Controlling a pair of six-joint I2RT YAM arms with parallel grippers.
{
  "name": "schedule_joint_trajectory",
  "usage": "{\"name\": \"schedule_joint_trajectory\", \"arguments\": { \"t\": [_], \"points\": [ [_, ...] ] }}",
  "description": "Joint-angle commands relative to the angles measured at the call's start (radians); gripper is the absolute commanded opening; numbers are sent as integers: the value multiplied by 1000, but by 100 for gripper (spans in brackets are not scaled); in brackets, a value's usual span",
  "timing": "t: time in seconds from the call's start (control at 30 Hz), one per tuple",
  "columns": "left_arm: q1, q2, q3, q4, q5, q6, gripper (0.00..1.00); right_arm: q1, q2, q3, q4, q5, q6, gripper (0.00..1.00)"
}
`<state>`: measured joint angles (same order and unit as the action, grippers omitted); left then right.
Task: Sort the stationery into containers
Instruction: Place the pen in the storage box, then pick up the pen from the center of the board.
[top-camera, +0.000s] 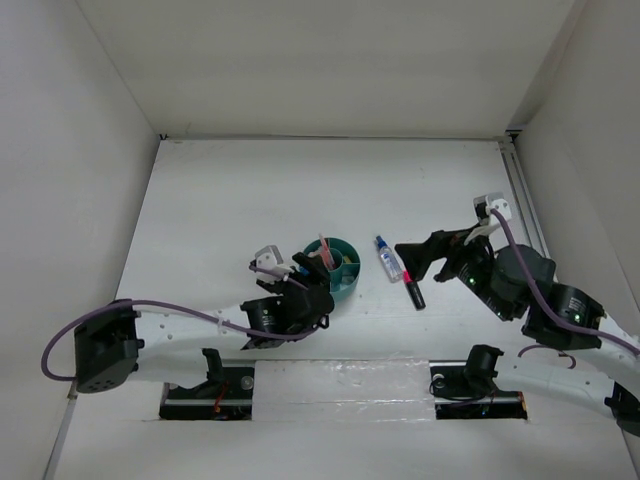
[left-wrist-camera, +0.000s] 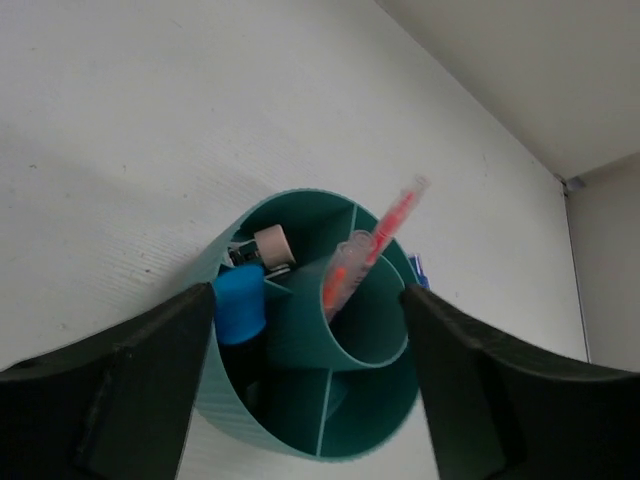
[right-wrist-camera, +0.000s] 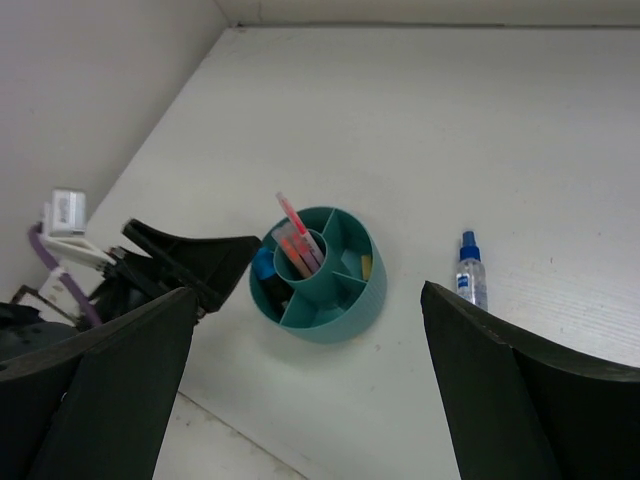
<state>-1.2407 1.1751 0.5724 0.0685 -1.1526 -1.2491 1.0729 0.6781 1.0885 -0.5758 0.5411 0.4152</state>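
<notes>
The round teal organizer (top-camera: 340, 268) stands mid-table. Pinkish-orange pencils (left-wrist-camera: 362, 258) stand in its central cup. A blue-capped black marker (left-wrist-camera: 239, 303) and a tan eraser (left-wrist-camera: 272, 243) sit in outer compartments. My left gripper (top-camera: 305, 272) is open and empty just above the organizer's left side, its fingers either side of the rim in the left wrist view (left-wrist-camera: 308, 300). The clear blue-capped bottle (top-camera: 388, 259) and a pink-capped marker (top-camera: 413, 291) lie right of the organizer. My right gripper (top-camera: 415, 258) is open and empty, raised above them. The organizer (right-wrist-camera: 325, 278) and bottle (right-wrist-camera: 470, 277) show below it.
White walls enclose the table on the left, back and right. A metal rail (top-camera: 522, 190) runs along the right wall. Two black mounting plates (top-camera: 208, 388) (top-camera: 478, 390) sit at the near edge. The left gripper's fingers (right-wrist-camera: 190, 262) show beside the organizer in the right wrist view.
</notes>
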Motion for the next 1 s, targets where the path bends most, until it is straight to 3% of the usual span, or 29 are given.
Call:
{"name": "schedule_joint_trajectory", "arguments": {
  "t": [0.0, 0.1, 0.3, 0.47, 0.6, 0.97],
  "points": [
    [-28, -46, 104, -190, -101, -123, 73, -7, 43, -45, -8, -10, 36, 100],
    [-28, -71, 181, -365, -101, -154, 100, -49, 107, -73, -55, -33, 92, 100],
    [-28, -155, 270, -646, -65, -272, 100, -247, 155, -301, 71, -343, 203, 100],
    [-28, -242, 308, -853, 10, -291, 100, -381, 136, -479, 139, -397, 253, 95],
    [-28, -325, 308, -865, 76, -211, 100, -464, 118, -600, 256, -480, 280, 90],
    [-28, -538, 158, -809, 168, -107, 100, -536, 336, -559, 264, -423, 235, 90]
  ]
}}
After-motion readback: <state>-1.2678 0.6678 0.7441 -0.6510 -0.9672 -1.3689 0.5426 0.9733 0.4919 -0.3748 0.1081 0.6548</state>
